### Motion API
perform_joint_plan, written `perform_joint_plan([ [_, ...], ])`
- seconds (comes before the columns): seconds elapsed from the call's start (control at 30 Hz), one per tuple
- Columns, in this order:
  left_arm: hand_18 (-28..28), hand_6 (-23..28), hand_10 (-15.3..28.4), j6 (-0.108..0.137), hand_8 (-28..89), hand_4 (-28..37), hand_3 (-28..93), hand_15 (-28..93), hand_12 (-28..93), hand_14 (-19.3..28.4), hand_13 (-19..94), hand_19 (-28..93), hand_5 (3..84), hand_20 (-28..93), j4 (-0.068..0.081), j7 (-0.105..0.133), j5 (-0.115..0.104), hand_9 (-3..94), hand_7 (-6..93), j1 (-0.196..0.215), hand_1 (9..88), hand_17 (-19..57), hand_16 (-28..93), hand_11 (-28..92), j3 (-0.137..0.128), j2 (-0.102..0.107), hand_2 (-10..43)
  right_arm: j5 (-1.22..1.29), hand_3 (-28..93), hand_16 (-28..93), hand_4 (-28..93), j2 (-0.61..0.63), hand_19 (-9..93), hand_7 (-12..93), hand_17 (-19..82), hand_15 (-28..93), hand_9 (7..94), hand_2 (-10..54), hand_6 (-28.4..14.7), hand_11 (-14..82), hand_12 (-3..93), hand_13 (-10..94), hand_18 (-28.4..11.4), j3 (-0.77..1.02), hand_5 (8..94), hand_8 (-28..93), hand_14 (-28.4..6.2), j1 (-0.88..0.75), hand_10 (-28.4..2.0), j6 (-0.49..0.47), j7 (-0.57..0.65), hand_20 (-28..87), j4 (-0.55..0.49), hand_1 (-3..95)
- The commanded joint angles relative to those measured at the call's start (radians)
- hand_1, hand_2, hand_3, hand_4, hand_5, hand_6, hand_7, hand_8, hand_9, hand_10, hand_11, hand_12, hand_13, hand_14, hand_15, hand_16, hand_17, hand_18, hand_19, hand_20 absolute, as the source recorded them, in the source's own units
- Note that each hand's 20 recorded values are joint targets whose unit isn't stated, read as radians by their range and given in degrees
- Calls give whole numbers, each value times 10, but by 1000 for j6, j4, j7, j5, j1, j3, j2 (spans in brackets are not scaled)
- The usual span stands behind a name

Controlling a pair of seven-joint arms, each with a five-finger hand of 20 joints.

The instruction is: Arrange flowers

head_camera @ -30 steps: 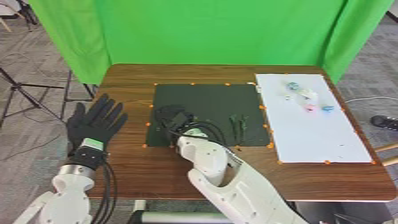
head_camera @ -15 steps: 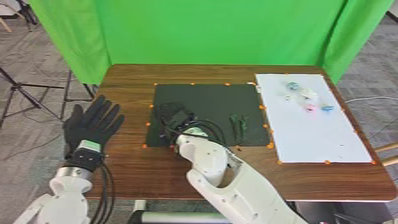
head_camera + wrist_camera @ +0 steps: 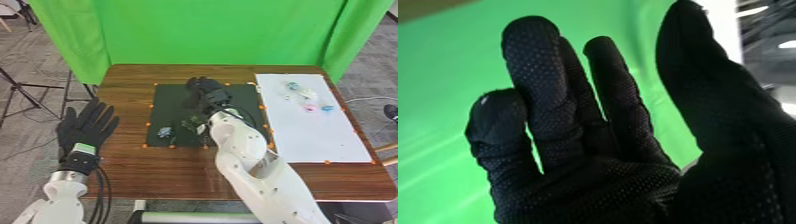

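Hovering over the far part of the square black mat [image 3: 166, 102], the right hand [image 3: 211, 94], gloved in black fabric, has its white jointed arm [image 3: 238, 140] stretched out behind it! In the right wrist view, look at those fingers [image 3: 536, 60]: upright and mostly straight, with narrow gaps between some of them, while the thumb [image 3: 696, 60] stands well apart, a wide opening showing the bright green curtain [image 3: 433, 135] behind. Down on the mat, near its left edge and on the side toward the robot, there's the small pale-blue flower [image 3: 165, 132], and just beside it, closer to the arm, sits a green leafy sprig [image 3: 190, 122]. Over to the right, the rest of the blooms are on the long white sheet [image 3: 320, 142], gathered toward its far half: a bluish one [image 3: 293, 85] farthest off, a white one [image 3: 307, 94] just beside it, then a pink one [image 3: 310, 107] with a small blue one [image 3: 328, 108] right next to it. And on the left flank, the black-gloved left hand [image 3: 83, 131] is over the edge of the brown wooden table [image 3: 351, 182], fingers long, straight and fanned wide, well apart from the flowers! Small orange markers [image 3: 193, 84] dot the borders of mat and sheet.
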Motion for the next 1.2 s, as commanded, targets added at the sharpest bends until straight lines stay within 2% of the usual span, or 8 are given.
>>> perform_joint_plan([
  [0.03, 133, 73, 126, -7, -90, -283, 710, 321, 112, 132, 226, 333, 380, 100, -23, 36, -1, 325, 124, 45, 263, -51, -69, 193, -42, 4, 126, 5, 796, 243, -283, 238, 896, 153, 366, 690, 411, -95, -86, 100, 143, 604, -227, 203, 452, -107, -142, -103, -186, 66, 126, 329, 29, 396],
  [0.2, 132, 71, 126, 3, -88, -283, 711, 319, 113, 132, 226, 332, 378, 99, -39, 53, -2, 323, 123, 67, 261, -50, -68, 190, -55, 4, 127, 88, 795, 232, -283, 266, 890, 132, 348, 739, 354, -95, -103, 90, 131, 571, -232, 332, 411, -102, -159, -141, -197, -95, 238, 330, 2, 400],
  [0.3, 133, 71, 124, -15, -88, -283, 711, 320, 114, 131, 227, 332, 380, 100, -54, 51, -3, 327, 124, 98, 260, -50, -67, 193, -73, -16, 127, 94, 790, 224, -283, 289, 890, 114, 346, 752, 347, -95, -114, 86, 128, 570, -235, 360, 400, -98, -163, -144, -209, -127, 265, 331, 6, 400],
  [0.33, 133, 71, 123, -12, -88, -283, 712, 320, 115, 132, 227, 332, 381, 100, -54, 57, -9, 327, 125, 98, 260, -50, -67, 194, -68, -6, 128, 104, 789, 221, -283, 300, 890, 110, 346, 755, 346, -95, -116, 85, 128, 570, -235, 372, 399, -95, -163, -150, -209, -137, 286, 331, 2, 401],
  [0.47, 132, 71, 123, 16, -89, -283, 712, 322, 114, 132, 229, 331, 385, 100, -58, 86, 25, 330, 125, 104, 262, -50, -67, 195, -76, -10, 128, 116, 789, 215, -282, 326, 891, 96, 349, 762, 339, -95, -121, 82, 123, 574, -242, 402, 396, -90, -163, -151, -210, -116, 301, 329, 44, 411],
  [0.57, 133, 69, 122, 5, -89, -283, 715, 323, 114, 131, 233, 332, 390, 100, -58, 99, -5, 333, 130, 108, 266, -50, -67, 196, -79, -9, 124, 109, 802, 210, -280, 345, 891, 90, 354, 760, 346, -95, -130, 91, 119, 582, -242, 398, 413, -92, -158, -127, -199, -110, 303, 326, 94, 447],
  [1.07, 133, 66, 119, 19, -95, -283, 717, 331, 113, 129, 235, 332, 390, 101, -58, 132, -9, 334, 141, 102, 311, -48, -70, 200, -53, 10, 90, 123, 731, 331, -282, 362, 904, 99, 376, 688, 376, -95, -112, 112, 92, 609, -225, 342, 436, -110, -96, -5, -163, -81, 289, 306, 285, 614],
  [1.2, 132, 68, 120, 21, -96, -283, 716, 333, 113, 129, 235, 332, 391, 101, -61, 133, -11, 334, 142, 100, 310, -48, -70, 202, -50, 12, 91, 175, 720, 333, -282, 361, 902, 122, 376, 653, 448, -95, -84, 111, 93, 628, -221, 335, 488, -121, -85, -3, -146, -113, 272, 314, 305, 617],
])
